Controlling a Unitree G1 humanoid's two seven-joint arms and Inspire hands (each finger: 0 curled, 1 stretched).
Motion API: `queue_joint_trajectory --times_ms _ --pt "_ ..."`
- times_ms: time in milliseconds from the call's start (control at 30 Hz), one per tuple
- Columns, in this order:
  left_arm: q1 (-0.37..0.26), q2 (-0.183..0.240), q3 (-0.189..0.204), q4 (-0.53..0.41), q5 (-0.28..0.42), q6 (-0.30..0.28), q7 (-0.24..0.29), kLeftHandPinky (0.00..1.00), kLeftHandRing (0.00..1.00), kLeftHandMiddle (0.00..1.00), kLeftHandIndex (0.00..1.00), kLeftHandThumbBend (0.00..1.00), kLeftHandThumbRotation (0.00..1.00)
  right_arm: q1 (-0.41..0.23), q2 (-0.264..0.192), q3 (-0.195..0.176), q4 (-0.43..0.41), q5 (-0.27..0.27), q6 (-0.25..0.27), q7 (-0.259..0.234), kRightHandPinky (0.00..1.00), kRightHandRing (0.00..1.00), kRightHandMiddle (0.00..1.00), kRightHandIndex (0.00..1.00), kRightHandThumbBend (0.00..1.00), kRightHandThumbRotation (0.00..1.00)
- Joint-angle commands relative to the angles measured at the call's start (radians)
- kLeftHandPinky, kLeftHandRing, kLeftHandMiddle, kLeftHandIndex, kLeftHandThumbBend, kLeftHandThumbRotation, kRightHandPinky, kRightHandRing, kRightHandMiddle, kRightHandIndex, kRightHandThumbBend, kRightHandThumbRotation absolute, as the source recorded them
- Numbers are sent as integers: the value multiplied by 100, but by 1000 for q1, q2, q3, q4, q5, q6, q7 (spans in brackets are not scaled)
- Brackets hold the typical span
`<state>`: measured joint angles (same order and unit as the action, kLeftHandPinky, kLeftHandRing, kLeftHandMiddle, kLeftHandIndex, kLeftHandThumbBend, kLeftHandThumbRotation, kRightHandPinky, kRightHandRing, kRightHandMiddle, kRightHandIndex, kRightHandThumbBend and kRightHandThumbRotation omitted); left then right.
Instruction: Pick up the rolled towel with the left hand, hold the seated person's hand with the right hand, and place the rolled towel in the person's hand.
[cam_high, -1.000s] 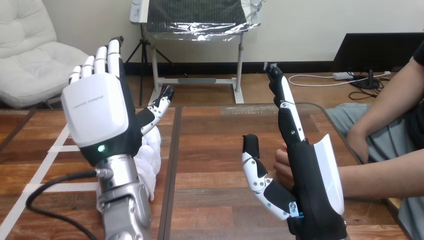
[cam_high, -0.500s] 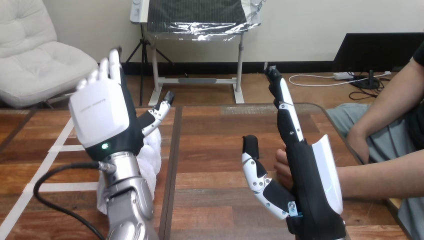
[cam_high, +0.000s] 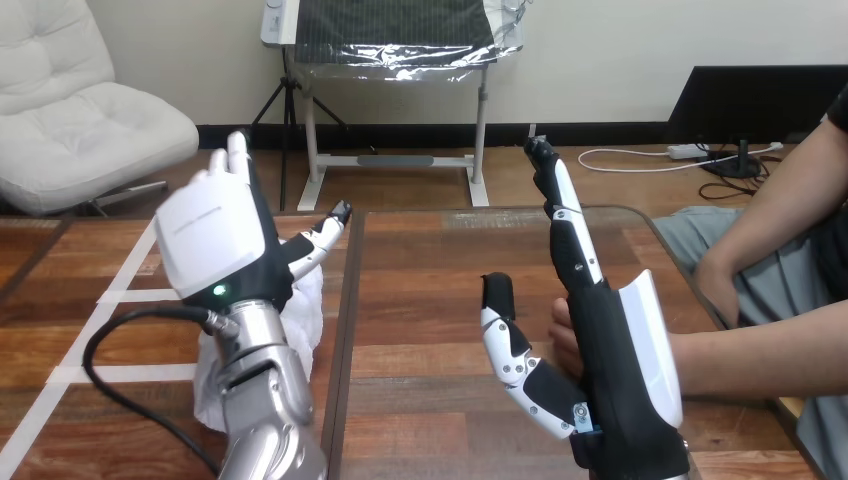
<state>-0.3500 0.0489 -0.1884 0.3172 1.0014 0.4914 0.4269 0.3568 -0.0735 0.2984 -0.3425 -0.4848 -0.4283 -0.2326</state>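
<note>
The left hand (cam_high: 215, 245), fingers spread and empty, has dropped closer to the towel (cam_high: 308, 300) just behind it, so grasping looks imminent.

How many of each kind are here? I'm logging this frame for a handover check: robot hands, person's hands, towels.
Robot hands: 2, the left hand and the right hand, both open.
Person's hand: 1, beside the right hand's palm.
Rolled towel: 1, white, behind the left hand.
Total: 4
</note>
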Motion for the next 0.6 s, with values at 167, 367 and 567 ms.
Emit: queue_joint_trajectory --times_ms 167,367,567 --pt "-134 11 -20 92 -46 38 0 80 86 90 93 85 79 -38 14 -17 -35 9 15 17 100 100 100 100 0 0" --pt "-161 14 -28 138 -74 57 -10 79 85 90 94 87 80 -33 14 -17 -44 15 25 28 100 100 100 100 0 0" --pt "-182 19 -29 187 -111 53 -8 80 86 91 94 88 80 -36 13 -19 -45 16 29 37 100 100 100 100 0 0"
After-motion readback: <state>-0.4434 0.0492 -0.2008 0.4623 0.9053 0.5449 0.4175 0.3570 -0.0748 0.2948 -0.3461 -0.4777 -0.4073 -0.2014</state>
